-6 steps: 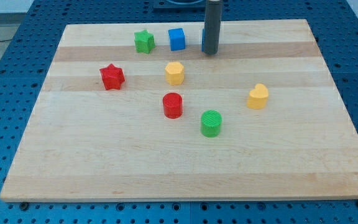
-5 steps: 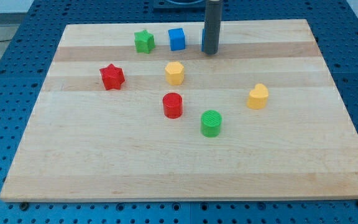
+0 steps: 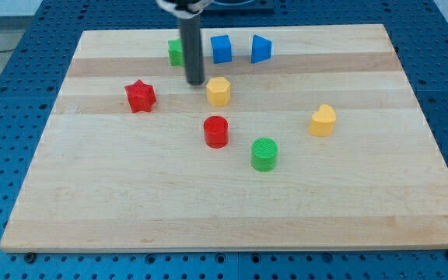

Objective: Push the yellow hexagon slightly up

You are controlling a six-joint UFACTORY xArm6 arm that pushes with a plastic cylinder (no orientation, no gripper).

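Observation:
The yellow hexagon (image 3: 218, 91) sits on the wooden board (image 3: 232, 202), above the middle. My tip (image 3: 197, 82) is on the board just to the left of the hexagon and slightly above it, a small gap apart. The rod partly hides the green star (image 3: 176, 52) behind it near the view's top.
A blue cube (image 3: 222, 48) and a blue triangular block (image 3: 260, 49) stand near the view's top. A red star (image 3: 141, 96) is at the left, a red cylinder (image 3: 216, 131) and a green cylinder (image 3: 264, 154) are below the hexagon, a yellow block (image 3: 323, 120) is at the right.
My tip has moved left and down from beside the blue triangular block to just left of the yellow hexagon. The blue triangular block is now uncovered. No block has moved.

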